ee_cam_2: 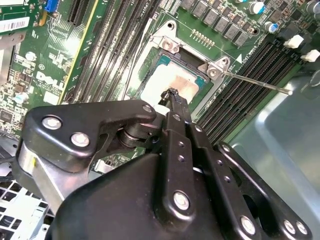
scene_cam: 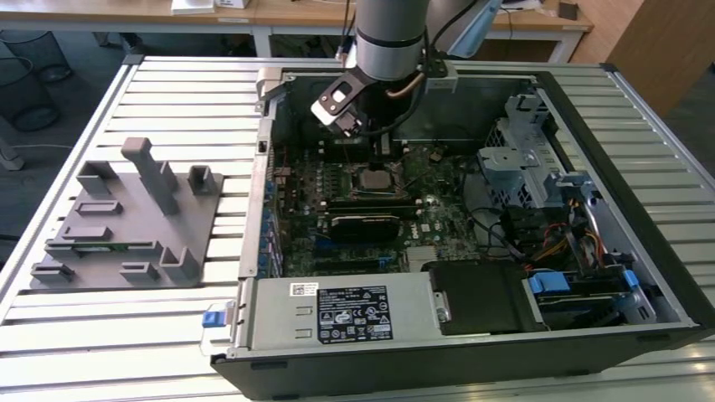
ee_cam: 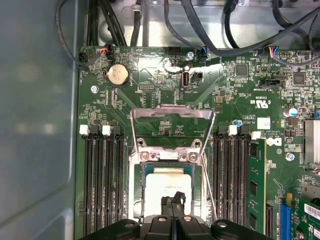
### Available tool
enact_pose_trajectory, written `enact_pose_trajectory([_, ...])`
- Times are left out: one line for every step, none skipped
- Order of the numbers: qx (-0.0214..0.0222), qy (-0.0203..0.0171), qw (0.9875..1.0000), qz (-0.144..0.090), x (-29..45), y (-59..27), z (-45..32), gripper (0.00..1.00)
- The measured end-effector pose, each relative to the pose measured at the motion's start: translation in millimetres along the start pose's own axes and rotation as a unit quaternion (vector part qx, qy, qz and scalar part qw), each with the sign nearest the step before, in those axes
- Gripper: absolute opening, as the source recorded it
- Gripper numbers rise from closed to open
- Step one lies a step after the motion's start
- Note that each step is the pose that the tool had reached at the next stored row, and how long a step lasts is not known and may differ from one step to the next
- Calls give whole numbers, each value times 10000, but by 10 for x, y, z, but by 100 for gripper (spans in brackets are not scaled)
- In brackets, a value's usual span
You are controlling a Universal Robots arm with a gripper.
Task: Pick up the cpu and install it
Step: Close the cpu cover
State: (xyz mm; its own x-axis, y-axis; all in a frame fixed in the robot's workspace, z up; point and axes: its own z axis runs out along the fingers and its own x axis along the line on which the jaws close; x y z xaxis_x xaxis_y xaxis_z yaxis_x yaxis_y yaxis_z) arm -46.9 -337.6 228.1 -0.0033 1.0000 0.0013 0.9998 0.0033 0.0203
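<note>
cpu [ee_cam: 160, 187] lying flat in socket [ee_cam: 136, 192], lower centre of first wrist view, directly beneath end effector [ee_cam: 172, 200], fingers pressed together.

Grey cylindrical robot arm [scene_cam: 391, 33], black gripper [scene_cam: 386, 157] inside open black computer case [scene_cam: 447, 373], above green motherboard [scene_cam: 444, 201]; grey moulded fixture [scene_cam: 123, 222] on slatted metal table [scene_cam: 123, 335], exterior view's left.

Arm [scene_cam: 391, 33] upright, reaching down; claw [ee_cam: 172, 200] closed, tips together, pointing down.
</note>
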Motion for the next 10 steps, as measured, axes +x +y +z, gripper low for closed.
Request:
enact_pose_trajectory([0,0,10000,0,0,0,-4,11])
enact_pose_trajectory([0,1,10000,0,0,0,-8,11])
enact_pose_trajectory([0,1,10000,0,0,0,-13,11])
enact_pose_trajectory([-1,1,10000,0,0,0,-18,11])
enact_pose_trajectory([0,1,10000,0,0,1,-25,11])
enact_pose_trajectory([0,0,10000,0,0,1,-31,11])
enact_pose_trajectory([-1,1,10000,-1,1,1,-33,11])
enact_pose_trajectory([-1,1,10000,0,1,1,-35,11])
enact_pose_trajectory([-1,1,10000,0,1,1,-37,11])
enact_pose_trajectory([-1,0,10000,0,1,1,-40,11])
